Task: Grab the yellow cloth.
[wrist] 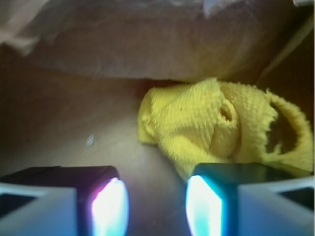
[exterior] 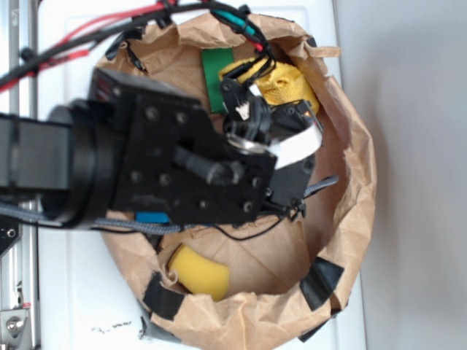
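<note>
The yellow cloth is a fuzzy, folded towel lying on the brown paper floor, just ahead and to the right of my gripper. The gripper is open, and only bare paper shows between its two fingers. Its right finger overlaps the cloth's near edge. In the exterior view the cloth lies at the upper right inside the paper bag, and the gripper reaches its left edge. The arm hides part of the cloth there.
A crumpled brown paper bag wall rings the work area, held with black tape. Inside lie a green block left of the cloth, a smooth yellow sponge at the bottom, and a blue piece under the arm. Cables cross the top left.
</note>
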Controlling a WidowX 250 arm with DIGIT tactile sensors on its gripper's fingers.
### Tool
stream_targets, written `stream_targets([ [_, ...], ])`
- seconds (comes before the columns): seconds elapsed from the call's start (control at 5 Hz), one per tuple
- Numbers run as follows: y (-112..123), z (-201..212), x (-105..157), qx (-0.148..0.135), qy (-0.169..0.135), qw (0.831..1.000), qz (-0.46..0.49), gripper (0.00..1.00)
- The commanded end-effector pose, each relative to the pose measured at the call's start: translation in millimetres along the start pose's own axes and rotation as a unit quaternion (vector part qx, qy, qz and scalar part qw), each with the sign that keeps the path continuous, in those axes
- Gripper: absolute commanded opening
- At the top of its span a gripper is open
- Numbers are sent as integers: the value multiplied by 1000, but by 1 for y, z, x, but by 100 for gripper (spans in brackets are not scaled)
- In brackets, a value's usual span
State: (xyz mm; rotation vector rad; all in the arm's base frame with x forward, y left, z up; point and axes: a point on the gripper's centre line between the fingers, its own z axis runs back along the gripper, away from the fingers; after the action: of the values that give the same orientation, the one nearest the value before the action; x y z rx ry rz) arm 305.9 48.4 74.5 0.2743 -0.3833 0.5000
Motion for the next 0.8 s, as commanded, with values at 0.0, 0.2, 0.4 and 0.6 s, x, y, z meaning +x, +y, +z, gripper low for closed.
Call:
stream_targets([
  [0.0, -9, -26, 28, 44, -52, 997, 29, 100],
  [0.2, -6, -28, 27, 58, -37, 997, 45, 100],
  [0.4, -5, -12, 25, 32, -23, 998, 49, 0],
  [0.6, -2, 8, 24, -1, -2, 999, 46, 0],
])
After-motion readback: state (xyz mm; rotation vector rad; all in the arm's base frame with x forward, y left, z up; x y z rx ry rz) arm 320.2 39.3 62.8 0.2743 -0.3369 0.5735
